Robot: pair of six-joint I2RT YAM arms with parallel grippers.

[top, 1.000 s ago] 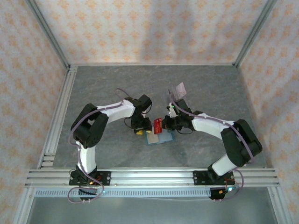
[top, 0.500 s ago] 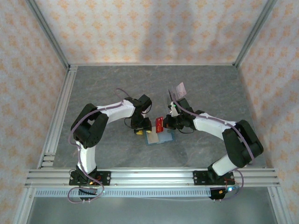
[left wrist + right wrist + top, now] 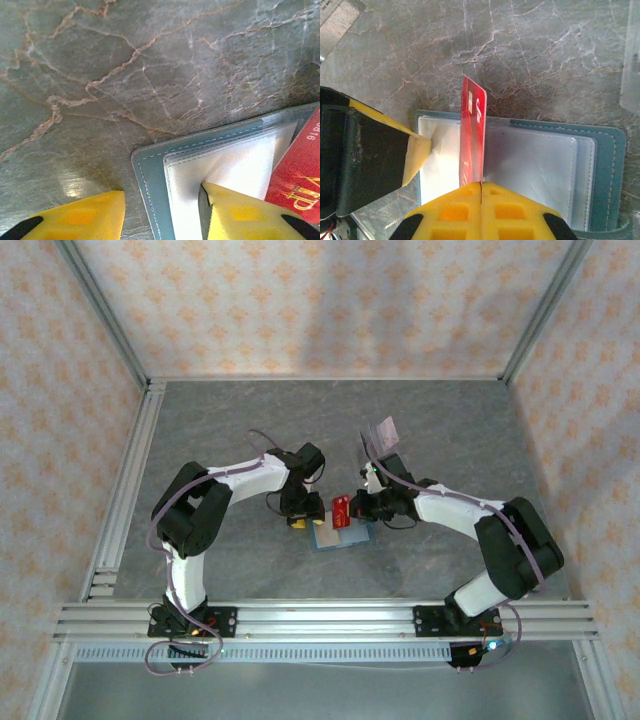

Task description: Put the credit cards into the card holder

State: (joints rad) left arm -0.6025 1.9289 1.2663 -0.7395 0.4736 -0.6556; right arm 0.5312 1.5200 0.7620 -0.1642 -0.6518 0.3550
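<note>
1. Top view: grey veined stone-look tabletop (image 3: 450,420), peach patterned wallpaper walls (image 3: 300,300), aluminium profile rails (image 3: 330,620) along the near and left edges.
2. The teal-blue stitched folding card holder (image 3: 350,538) lies open flat at table centre, between the two arms.
3. The left gripper (image 3: 303,522) is at the holder's left edge. The right gripper (image 3: 352,508) is at its far edge with the red plastic credit card (image 3: 341,510).
4. A clear slotted plastic stand (image 3: 381,436) sits behind the right wrist, apart from the holder. Something pinkish is in it; too small to identify.
5. Left wrist view: the left gripper's yellow fingers (image 3: 75,217) are spread, clamping nothing. One tip is on bare table just beside the holder's (image 3: 150,180) corner; the other presses on its pale translucent pocket.
6. The red card (image 3: 300,175) shows at the right edge. Pale digits "816" are readable. The gold lettering below is cropped, not legible.
7. Right wrist view: the right gripper (image 3: 481,186) is closed, pinching the near edge of the red card (image 3: 472,135).
8. The card stands on edge above the holder's (image 3: 605,150) pockets, near the centre fold. Whether its tip is in a slot can't be told.
9. Pale script shows on the card face, seen too edge-on to read.
10. The left gripper's black body and a yellow finger (image 3: 417,152) crowd the holder's left pocket, just beside the card.
11. The clear stand edge (image 3: 631,75) shows at right, and a grey flat item (image 3: 335,20) at top left, unidentifiable.
</note>
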